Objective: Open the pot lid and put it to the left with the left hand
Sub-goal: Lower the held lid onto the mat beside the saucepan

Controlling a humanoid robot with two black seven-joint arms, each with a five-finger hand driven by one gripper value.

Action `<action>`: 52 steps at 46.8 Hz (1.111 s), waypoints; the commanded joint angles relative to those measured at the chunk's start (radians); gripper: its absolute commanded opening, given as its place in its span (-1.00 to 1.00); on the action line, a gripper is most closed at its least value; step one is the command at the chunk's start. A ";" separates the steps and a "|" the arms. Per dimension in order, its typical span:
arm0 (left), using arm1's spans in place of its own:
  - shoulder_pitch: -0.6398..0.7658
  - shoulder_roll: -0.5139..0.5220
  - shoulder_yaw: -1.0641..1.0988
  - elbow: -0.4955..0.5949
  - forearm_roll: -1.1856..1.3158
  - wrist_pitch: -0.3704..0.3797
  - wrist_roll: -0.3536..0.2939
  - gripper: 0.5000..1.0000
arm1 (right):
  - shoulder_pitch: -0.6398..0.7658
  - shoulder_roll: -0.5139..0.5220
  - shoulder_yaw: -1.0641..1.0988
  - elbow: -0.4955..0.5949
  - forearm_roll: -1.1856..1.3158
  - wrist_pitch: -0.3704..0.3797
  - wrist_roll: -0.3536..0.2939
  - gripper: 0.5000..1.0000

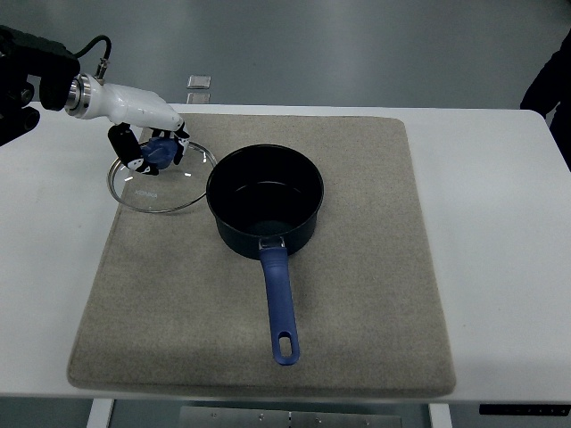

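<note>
White table (500, 223), one grey mat (375, 267), grey floor (357, 45), one pot (265, 201), one glass lid (161, 189) at nine o'clock, left hand (147, 147) grasping its knob (161, 150)

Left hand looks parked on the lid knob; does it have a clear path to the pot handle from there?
Probably not directly: the left hand sits on the glass lid, with the pot between it and the handle.
</note>
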 commanded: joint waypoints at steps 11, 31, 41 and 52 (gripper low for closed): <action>0.019 -0.003 0.002 0.005 0.001 0.049 0.000 -1.00 | 0.000 0.000 0.000 0.001 0.001 0.000 0.000 0.67; 0.059 -0.023 0.000 0.027 -0.002 0.067 0.000 -1.00 | 0.000 0.000 0.000 0.001 0.001 0.000 0.000 0.67; 0.068 -0.042 0.000 0.057 -0.002 0.107 0.000 -1.00 | 0.000 0.000 0.000 0.001 0.001 0.000 0.000 0.67; 0.069 -0.042 -0.002 0.057 -0.006 0.108 0.000 -1.00 | 0.000 0.000 0.000 0.001 -0.001 0.000 0.000 0.67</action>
